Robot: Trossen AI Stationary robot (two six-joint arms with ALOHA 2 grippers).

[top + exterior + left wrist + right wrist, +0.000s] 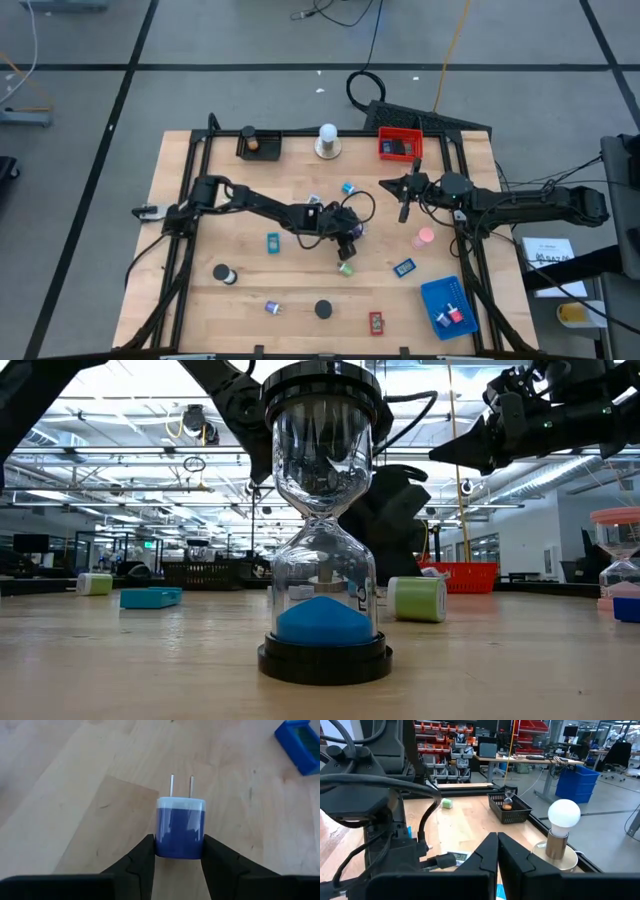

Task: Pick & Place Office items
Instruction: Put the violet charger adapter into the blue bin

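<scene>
Blue-sanded hourglass with black caps [323,525] fills my low view, standing upright on the wooden table [190,300]. My left claw [179,851] pinches a small blue two-pronged plug adapter [180,826] near the table's middle, prongs pointing straight ahead past the fingertips. I judge the blue tray [449,305] lies off toward the right near corner; a green roll [346,268] and a flat blue rectangle [404,267] lie between. My right claw [404,211], pressed together, hovers beside a pink hourglass [425,238].

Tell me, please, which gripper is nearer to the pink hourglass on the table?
Right. The right gripper, shut and empty, hangs just beside the pink hourglass, toward the table's middle. The left gripper, holding a blue plug, is farther off toward the centre.
</scene>
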